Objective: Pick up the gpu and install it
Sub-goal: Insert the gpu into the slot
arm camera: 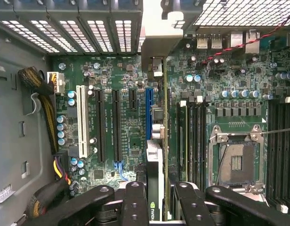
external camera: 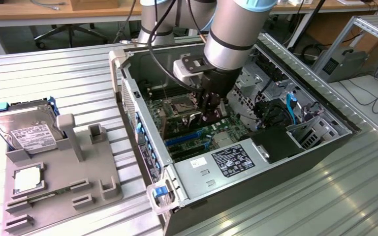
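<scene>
- One gpu (arm camera: pixel 154 165) is gripped edge-on by the pincer (arm camera: pixel 160 197), in line with the blue slot (arm camera: pixel 148 113) of the motherboard (arm camera: pixel 126 141)
- The card is held inside the open computer case (external camera: pixel 196 184), over the board

Ribbed silver metal bench (external camera: pixel 51 83), open dark computer case (external camera: pixel 241 196) lying on its side at the exterior view's right, grey moulded parts holder (external camera: pixel 94 162) just beside it at the exterior view's left

Arm (external camera: pixel 234 34) steeply downward, gripper (external camera: pixel 208 114) vertical, clamped partway.
</scene>
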Available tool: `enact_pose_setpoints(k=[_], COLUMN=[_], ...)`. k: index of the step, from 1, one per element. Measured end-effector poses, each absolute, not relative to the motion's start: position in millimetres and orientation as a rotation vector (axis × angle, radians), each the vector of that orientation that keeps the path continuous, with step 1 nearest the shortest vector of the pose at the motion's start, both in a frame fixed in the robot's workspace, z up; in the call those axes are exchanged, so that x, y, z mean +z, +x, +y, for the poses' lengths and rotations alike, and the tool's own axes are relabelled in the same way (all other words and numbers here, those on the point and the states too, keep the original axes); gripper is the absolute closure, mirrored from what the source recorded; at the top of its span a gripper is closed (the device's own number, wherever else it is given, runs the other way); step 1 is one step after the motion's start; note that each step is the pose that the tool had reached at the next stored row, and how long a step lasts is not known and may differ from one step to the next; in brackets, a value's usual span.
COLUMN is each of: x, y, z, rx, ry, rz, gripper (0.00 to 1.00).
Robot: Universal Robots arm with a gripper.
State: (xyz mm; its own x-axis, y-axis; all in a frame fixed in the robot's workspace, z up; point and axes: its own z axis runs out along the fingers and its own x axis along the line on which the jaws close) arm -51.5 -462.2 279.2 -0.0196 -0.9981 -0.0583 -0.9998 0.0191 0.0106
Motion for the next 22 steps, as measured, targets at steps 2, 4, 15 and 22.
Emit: enact_pose_setpoints(k=[2,4,15,22], x=[279.3,279.2,279.2,279.2], y=[-53.4,-54.5,-55.0,-56.9], z=[-462.2,-462.2,-463.2,-463.2], rx=[0.075,0.075,0.075,0.075], ry=[-2.175,-2.176,-2.176,-2.176], rz=[2.218,2.218,2.217,2.217], gripper=[0.73,0.73,0.73,0.73])
